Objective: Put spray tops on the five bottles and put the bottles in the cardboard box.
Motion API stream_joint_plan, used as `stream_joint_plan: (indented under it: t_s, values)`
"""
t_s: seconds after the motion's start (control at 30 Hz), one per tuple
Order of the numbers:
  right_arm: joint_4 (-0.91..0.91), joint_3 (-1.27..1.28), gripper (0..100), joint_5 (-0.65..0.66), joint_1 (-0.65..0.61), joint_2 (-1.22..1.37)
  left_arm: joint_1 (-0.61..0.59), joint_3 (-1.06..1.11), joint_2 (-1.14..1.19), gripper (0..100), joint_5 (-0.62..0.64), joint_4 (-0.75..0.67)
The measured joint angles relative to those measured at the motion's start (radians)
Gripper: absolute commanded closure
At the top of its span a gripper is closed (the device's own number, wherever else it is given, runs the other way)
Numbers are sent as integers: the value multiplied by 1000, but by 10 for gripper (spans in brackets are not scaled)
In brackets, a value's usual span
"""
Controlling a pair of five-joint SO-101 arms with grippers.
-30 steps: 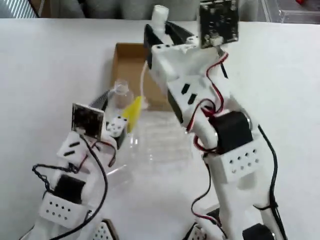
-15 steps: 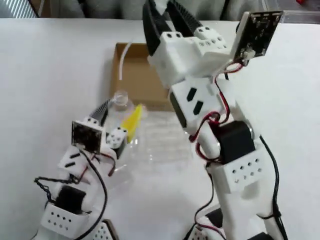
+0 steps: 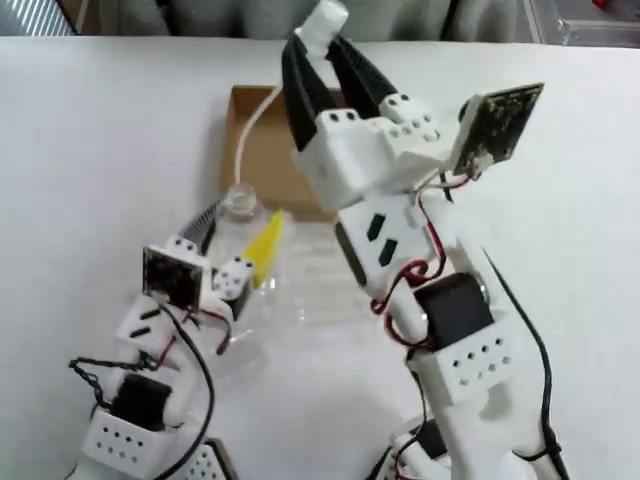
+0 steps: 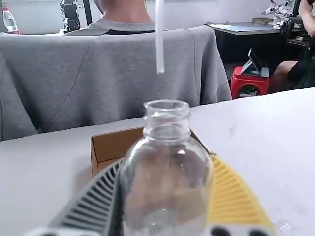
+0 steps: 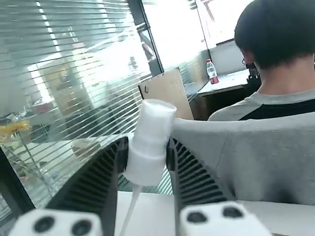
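— What has the right gripper (image 3: pixel 322 58) got?

— Its black fingers are clamped on a white spray top (image 3: pixel 325 20). The thin dip tube (image 3: pixel 250 120) trails from it toward 7 o'clock, across the cardboard box (image 3: pixel 262 160).

— And the left gripper (image 3: pixel 237 225)?

— It's closed around a clear bottle (image 3: pixel 240 203), one grey finger and one yellow. The bottle is upright, its neck open and uncapped.

— Where is it relative to the box?

— Just at the box's 6 o'clock edge. The box lies on the white table (image 3: pixel 100 120). In the left wrist view the tube's end hangs over the bottle's mouth, not touching.
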Motion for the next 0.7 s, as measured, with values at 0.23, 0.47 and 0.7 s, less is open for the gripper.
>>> stream_joint_plan:
  t_s: [0.23, 0.47, 0.7]
  values:
    - [-3, 48, 983, 0, -20, 0, 0, 0, 0, 924, 0, 0]
    - [-3, 81, 983, 0, -21, 0, 0, 0, 0, 924, 0, 0]
    - [5, 167, 983, -2, -57, -6, -2, 0, 0, 924, 0, 0]
